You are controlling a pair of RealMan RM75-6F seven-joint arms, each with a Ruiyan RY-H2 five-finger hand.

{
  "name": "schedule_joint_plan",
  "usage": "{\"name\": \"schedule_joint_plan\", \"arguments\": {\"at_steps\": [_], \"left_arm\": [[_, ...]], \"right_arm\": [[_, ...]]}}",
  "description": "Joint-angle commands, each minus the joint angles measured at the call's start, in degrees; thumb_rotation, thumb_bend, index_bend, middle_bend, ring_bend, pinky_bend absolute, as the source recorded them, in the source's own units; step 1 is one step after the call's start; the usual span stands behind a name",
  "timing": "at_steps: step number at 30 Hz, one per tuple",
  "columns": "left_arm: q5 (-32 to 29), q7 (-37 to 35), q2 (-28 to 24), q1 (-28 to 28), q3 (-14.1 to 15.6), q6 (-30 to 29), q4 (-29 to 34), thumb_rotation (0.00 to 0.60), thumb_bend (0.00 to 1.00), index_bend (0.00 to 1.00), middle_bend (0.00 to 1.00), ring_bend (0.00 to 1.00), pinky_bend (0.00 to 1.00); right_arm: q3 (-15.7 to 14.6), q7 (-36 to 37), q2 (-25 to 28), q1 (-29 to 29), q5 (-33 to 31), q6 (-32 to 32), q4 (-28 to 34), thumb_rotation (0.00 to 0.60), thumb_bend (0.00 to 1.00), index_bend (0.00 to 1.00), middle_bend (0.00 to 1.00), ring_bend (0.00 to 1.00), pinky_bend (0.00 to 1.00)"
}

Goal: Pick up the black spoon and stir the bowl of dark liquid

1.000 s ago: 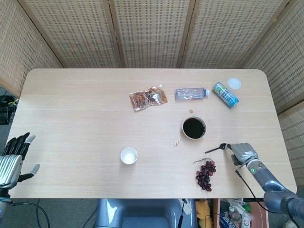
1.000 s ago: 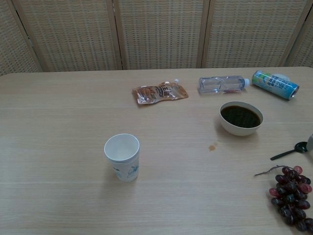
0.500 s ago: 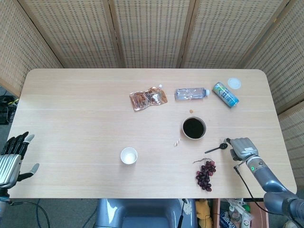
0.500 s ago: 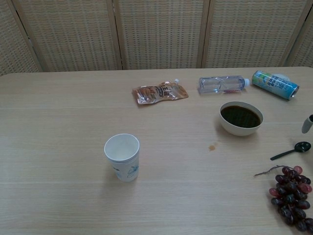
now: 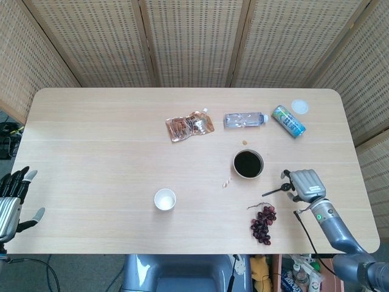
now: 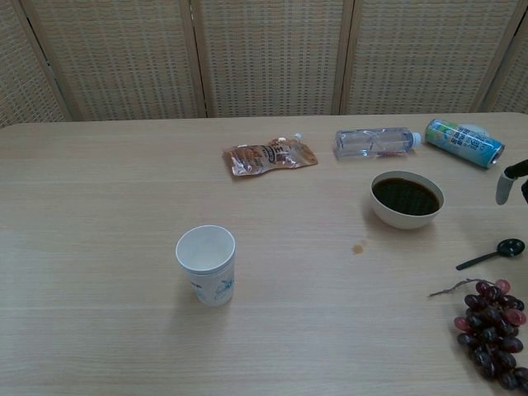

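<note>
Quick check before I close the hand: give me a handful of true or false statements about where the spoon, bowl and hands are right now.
1. The black spoon lies flat on the table. True.
2. The right hand grips the spoon. False: it holds nothing; the hand is beside the spoon's bowl end, fingers apart.
3. The bowl holds dark liquid. True.
4. The grapes are inside the bowl. False: they lie on the table, nearer the robot than the spoon.
5. The paper cup has tipped over. False: it stands upright.
6. The left hand is at the table's left edge, far from the spoon. True.
</note>
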State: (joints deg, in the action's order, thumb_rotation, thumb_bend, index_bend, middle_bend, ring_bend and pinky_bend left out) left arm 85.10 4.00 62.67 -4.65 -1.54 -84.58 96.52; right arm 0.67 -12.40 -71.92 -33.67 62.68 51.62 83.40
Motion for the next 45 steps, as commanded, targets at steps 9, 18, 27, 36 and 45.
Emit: {"name": "schedule_joint_plan", "arguments": {"at_steps": [9,18,27,36,45], "left_arm": [[-1.0,2.1,-1.9,-1.0,-1.4,0.6,3.2,0.600,0.31,0.00,0.00,0.00,0.00],[-0.8,3.4,-2.6,-0.9,-1.1,0.4,4.8,0.600,0.31,0.00,0.00,0.00,0.00],[-0.9,3.1,-3.6,-1.0,-1.3,0.3,5.4,0.600,0.31,0.00,0.00,0.00,0.00],[-1.2,2.5,-3.8,-0.9,-1.1,0.6,5.3,0.600,0.31,0.00,0.00,0.00,0.00],[-1.3,1.7,-3.9,-0.7,-0.8,0.7,4.9,0.600,0.31,0.00,0.00,0.00,0.00]], "right_arm": [[1.5,2.9,-4.2,-0.3,4.7,0.1,-5.9,0.600,0.45,0.51,0.88,0.91,1.00],[0.7,4.5,-7.1,-0.9,7.4,-3.1,-11.0,0.600,0.45,0.53,0.92,0.95,1.00],[0.1,2.3,-9.9,-1.5,8.5,-4.7,-12.8,0.600,0.45,0.55,0.93,0.96,1.00],[0.0,-0.4,-12.8,-2.5,8.3,-7.1,-14.7,0.600,0.45,0.55,0.93,0.97,1.00],[0.4,-1.7,-14.8,-3.1,7.3,-8.6,-17.1,0.600,0.44,0.55,0.94,0.97,1.00]]}}
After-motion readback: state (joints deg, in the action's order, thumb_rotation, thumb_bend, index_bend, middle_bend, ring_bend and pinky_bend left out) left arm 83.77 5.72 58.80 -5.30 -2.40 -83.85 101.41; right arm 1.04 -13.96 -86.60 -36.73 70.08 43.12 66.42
